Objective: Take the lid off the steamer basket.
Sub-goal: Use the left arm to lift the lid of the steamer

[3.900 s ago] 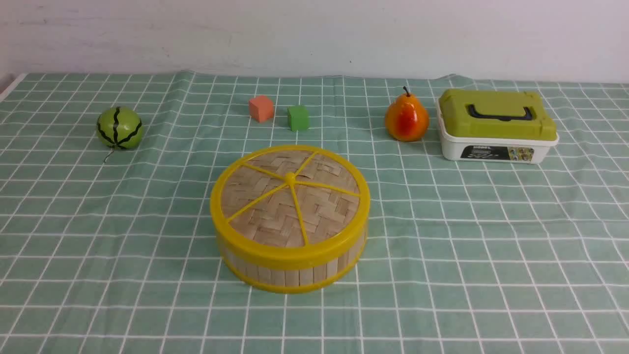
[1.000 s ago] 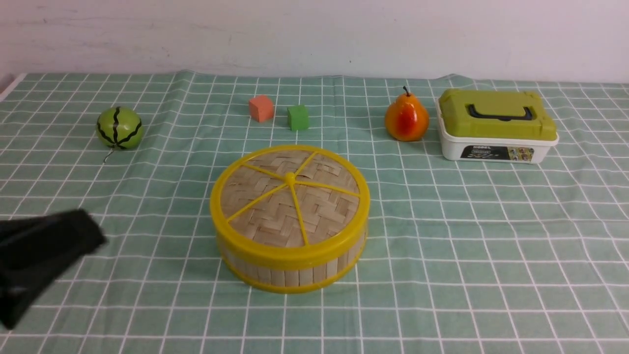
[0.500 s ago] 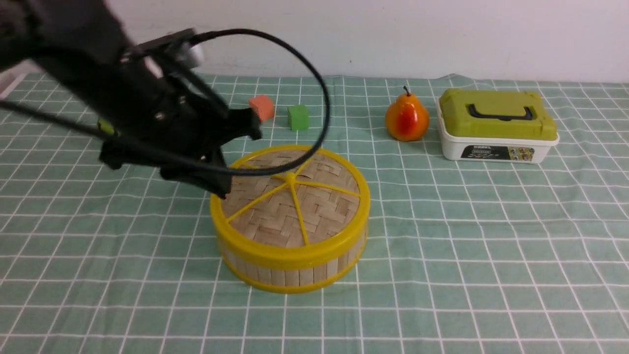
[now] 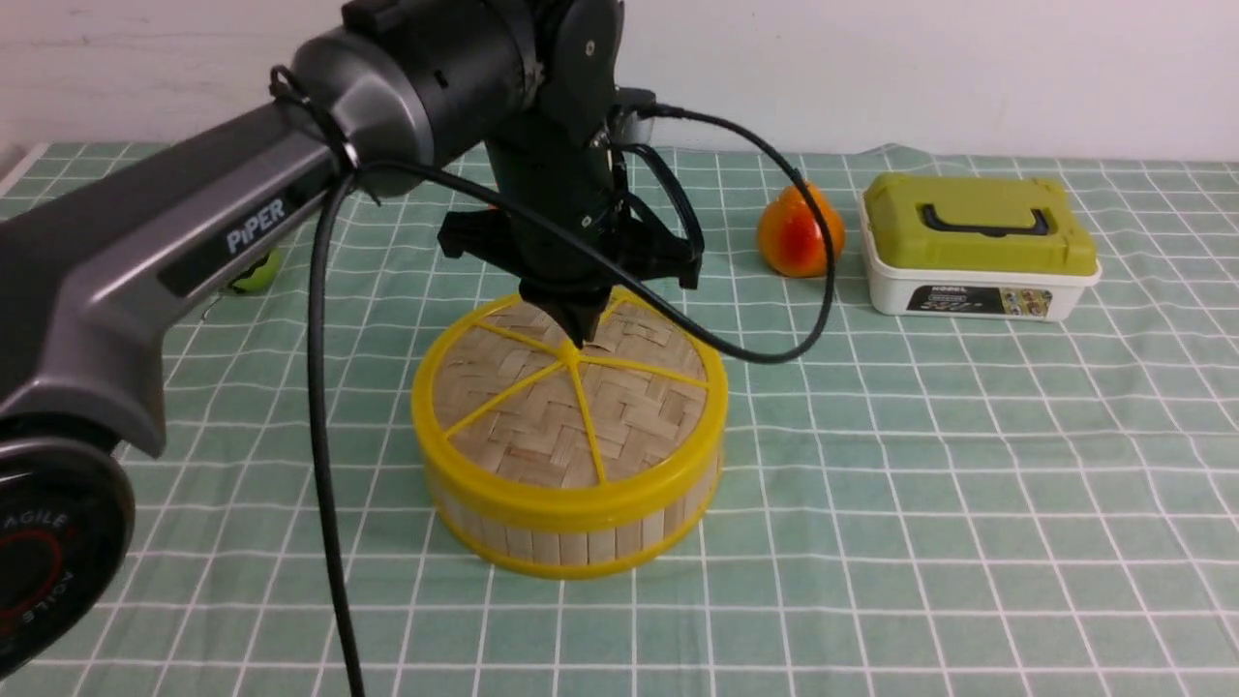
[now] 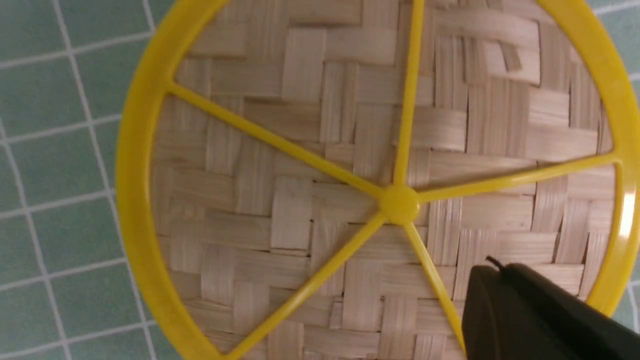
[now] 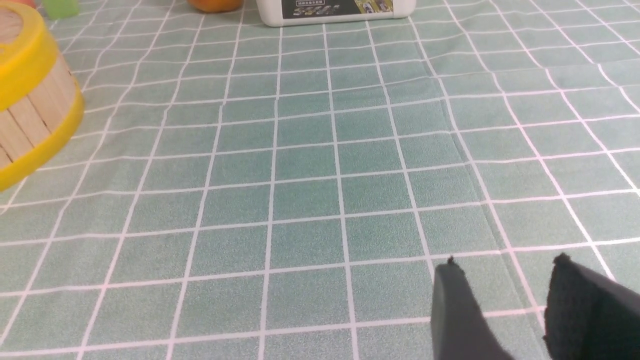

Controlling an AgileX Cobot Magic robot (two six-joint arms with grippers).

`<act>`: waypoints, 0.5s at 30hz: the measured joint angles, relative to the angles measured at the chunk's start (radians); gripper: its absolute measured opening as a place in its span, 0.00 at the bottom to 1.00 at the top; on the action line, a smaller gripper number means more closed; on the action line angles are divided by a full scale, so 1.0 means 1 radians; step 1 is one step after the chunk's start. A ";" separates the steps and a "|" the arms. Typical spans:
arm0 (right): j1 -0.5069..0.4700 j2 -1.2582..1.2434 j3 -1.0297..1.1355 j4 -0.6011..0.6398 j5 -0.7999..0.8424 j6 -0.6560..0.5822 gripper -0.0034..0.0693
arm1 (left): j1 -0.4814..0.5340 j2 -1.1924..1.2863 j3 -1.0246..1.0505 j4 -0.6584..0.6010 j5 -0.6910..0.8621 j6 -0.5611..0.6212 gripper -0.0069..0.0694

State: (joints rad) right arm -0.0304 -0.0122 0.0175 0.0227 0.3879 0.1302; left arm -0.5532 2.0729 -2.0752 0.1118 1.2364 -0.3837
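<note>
Lid, round woven bamboo, yellow rim

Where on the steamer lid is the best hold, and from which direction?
Likely the small central knob of the lid, from straight above. The lid lies flat on the steamer basket with its rim seated over the wall, leaving little edge to catch; the knob where five spokes meet stands up as a narrow point to pinch.

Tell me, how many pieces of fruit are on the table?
2. A pear sits at the back right, next to the green-lidded box; a green melon peeks out from behind the left arm at the back left. The arm could be hiding more.
</note>
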 joint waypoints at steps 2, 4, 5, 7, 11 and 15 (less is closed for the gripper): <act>0.000 0.000 0.000 0.000 0.000 0.000 0.38 | 0.004 0.001 -0.003 0.017 0.002 0.020 0.07; 0.000 0.000 0.000 0.000 0.000 0.000 0.38 | 0.004 0.008 -0.003 0.031 0.006 0.042 0.07; 0.000 0.000 0.000 0.000 0.000 0.000 0.38 | 0.004 0.014 -0.004 0.037 0.006 0.048 0.07; 0.000 0.000 0.000 0.000 0.000 0.000 0.38 | 0.004 0.029 -0.004 0.053 0.006 0.052 0.07; 0.000 0.000 0.000 0.000 0.000 0.000 0.38 | 0.004 0.059 -0.004 0.080 0.006 0.042 0.08; 0.000 0.000 0.000 0.000 0.000 0.000 0.38 | 0.004 0.067 -0.004 0.090 0.000 0.012 0.15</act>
State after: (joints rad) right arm -0.0304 -0.0122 0.0175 0.0227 0.3879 0.1302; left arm -0.5492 2.1401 -2.0792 0.2017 1.2369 -0.3721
